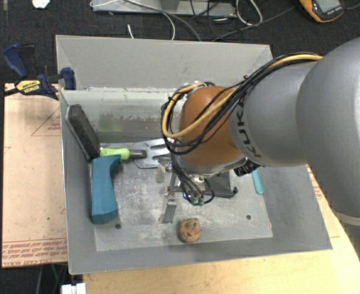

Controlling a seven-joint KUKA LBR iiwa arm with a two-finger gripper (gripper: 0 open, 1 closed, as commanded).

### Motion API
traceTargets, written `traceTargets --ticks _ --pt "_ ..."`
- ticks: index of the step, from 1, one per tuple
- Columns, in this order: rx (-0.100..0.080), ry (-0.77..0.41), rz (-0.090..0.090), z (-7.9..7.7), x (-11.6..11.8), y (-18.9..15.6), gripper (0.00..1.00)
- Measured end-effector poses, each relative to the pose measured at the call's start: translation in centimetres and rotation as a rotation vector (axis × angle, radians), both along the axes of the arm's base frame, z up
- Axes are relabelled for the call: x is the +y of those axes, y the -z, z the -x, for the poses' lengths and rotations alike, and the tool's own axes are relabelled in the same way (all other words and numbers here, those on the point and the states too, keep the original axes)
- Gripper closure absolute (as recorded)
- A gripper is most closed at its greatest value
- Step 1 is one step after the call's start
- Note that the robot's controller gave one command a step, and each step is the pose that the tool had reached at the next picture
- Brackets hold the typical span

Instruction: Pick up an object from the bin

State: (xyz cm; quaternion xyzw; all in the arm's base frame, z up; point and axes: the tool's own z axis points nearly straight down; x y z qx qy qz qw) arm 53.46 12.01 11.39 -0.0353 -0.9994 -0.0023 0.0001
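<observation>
My gripper (168, 212) hangs low over the bin floor at front centre, under the arm's orange cover. A brown, wrinkled, nut-like lump (190, 229) lies just to its right and nearer the front wall, apart from it. To the gripper's left lies a blue, handle-shaped tool (103, 190) with another tool's green handle (115, 154) at its far end. A silver metal tool (148, 153) sticks out from under the arm just behind the gripper.
A black bar (83, 131) leans along the left wall at the back. A small light-blue stick (257, 181) pokes out under the arm on the right. The arm and its cables cover the bin's middle and right.
</observation>
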Motion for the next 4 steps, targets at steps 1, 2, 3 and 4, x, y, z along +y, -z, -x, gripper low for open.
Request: traceTargets --ticks 1,2,3,4 --pt "-0.003 0.041 -0.003 -3.5 -1.2 -3.8 0.00" --pt "0.001 0.053 -0.001 -4.0 -7.0 -4.9 0.00" --pt "-0.009 -0.049 -0.001 -6.1 -9.4 -2.7 0.00" --pt "-0.009 -0.132 -0.001 -3.8 -14.7 2.5 0.00"
